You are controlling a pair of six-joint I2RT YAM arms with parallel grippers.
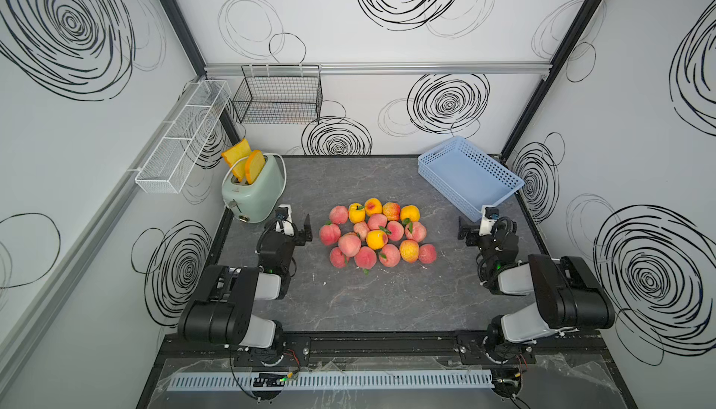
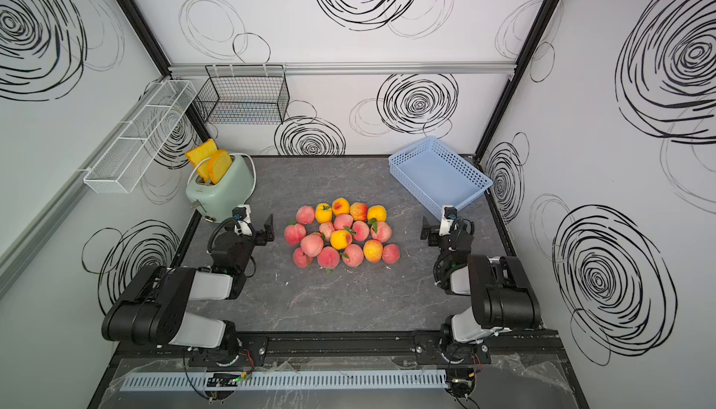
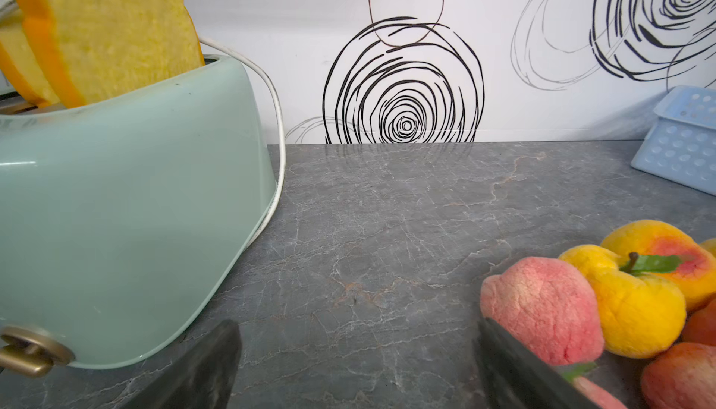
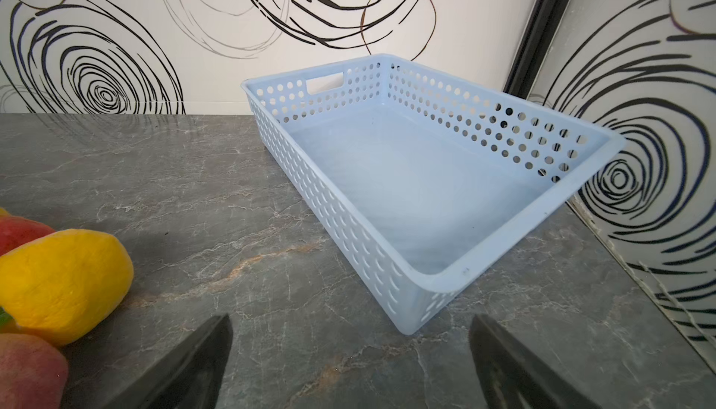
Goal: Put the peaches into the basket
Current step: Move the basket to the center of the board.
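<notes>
Peaches (image 1: 377, 239) partly overlapping, basket (image 3: 682, 147) corner cut off

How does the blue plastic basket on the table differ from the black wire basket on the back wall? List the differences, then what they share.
1. The blue plastic basket has solid walls dotted with holes; the black wire basket is an open grid.
2. The blue plastic basket rests on the tabletop; the black wire basket hangs from the wall rail.
Shared: both are rectangular, open-topped and empty.
</notes>
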